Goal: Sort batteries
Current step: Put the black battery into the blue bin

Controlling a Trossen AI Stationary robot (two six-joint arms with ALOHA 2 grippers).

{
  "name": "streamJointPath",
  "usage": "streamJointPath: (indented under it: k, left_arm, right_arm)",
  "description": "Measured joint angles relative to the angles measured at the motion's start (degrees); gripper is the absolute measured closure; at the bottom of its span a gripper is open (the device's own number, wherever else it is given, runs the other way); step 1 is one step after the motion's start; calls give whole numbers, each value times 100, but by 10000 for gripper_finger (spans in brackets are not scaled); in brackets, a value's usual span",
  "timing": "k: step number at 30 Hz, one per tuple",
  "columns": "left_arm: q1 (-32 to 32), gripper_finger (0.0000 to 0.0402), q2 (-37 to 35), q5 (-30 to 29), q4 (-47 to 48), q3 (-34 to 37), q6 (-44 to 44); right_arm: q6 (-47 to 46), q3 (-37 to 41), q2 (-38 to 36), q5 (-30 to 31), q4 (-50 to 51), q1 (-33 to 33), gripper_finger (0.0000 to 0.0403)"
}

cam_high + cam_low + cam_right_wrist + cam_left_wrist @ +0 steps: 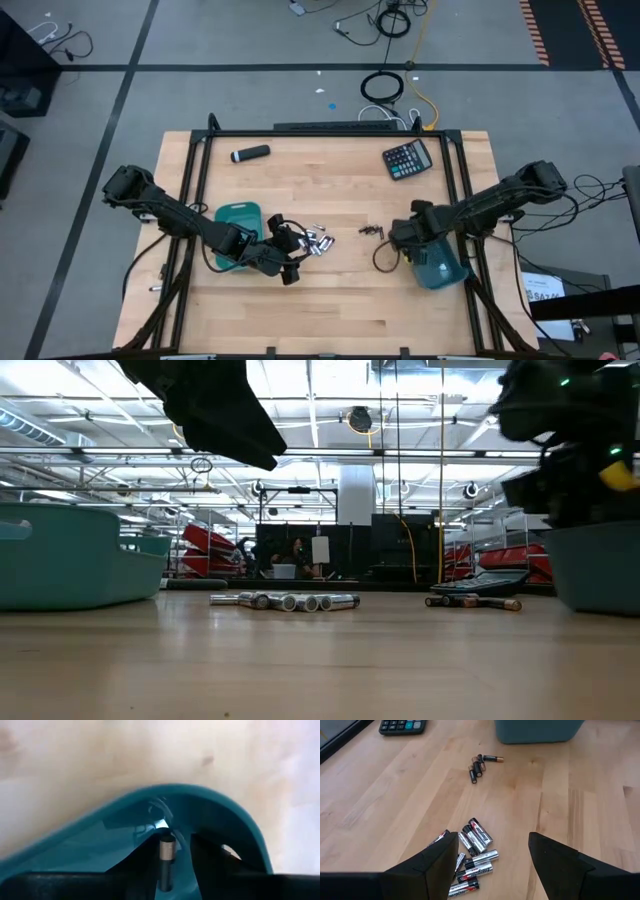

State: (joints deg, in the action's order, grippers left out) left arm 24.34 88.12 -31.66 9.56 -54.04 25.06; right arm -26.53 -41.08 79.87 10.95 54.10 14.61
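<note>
While the right gripper (167, 857) hangs over the right teal plastic bin (440, 265) at the high view's lower right, its jaws pinch one small dark cylindrical battery (167, 861) upright above the bin's inside; releasing it looks like the step in hand. Left of centre, the left gripper (492, 855) hovers well above the pile of silvery-grey batteries (318, 241) on the pale wooden desk (330, 300), jaws wide apart and empty, beside the left teal bin (237, 217). Its next move probably means lowering astride one battery. Farther up, a few smaller dark batteries (372, 231) lie mid-desk.
</note>
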Motion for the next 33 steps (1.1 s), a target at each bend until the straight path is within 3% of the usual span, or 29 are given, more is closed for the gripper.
streamJointPath:
  k: [8, 16, 21, 25, 31, 33]
  left_arm:
    - [0, 149, 0, 0, 16, 0, -37]
    - [0, 149, 0, 0, 281, 0, -9]
    - [-28, 149, 0, 0, 336, 0, -7]
    - [-28, 149, 0, 19, 342, 0, 9]
    - [-20, 149, 0, 351, 346, 0, 21]
    - [-22, 149, 0, 404, 348, 0, 57]
  right_arm:
    - [-53, -23, 346, 282, -246, -804, 303]
    - [-274, -253, 227, -301, 136, -901, 303]
    - [-321, -273, 180, -779, -625, -891, 303]
    - [-428, -279, 190, -814, -1136, -950, 303]
    - [-810, -494, 174, -667, -721, -992, 303]
    - [-911, -788, 153, -538, -83, -928, 303]
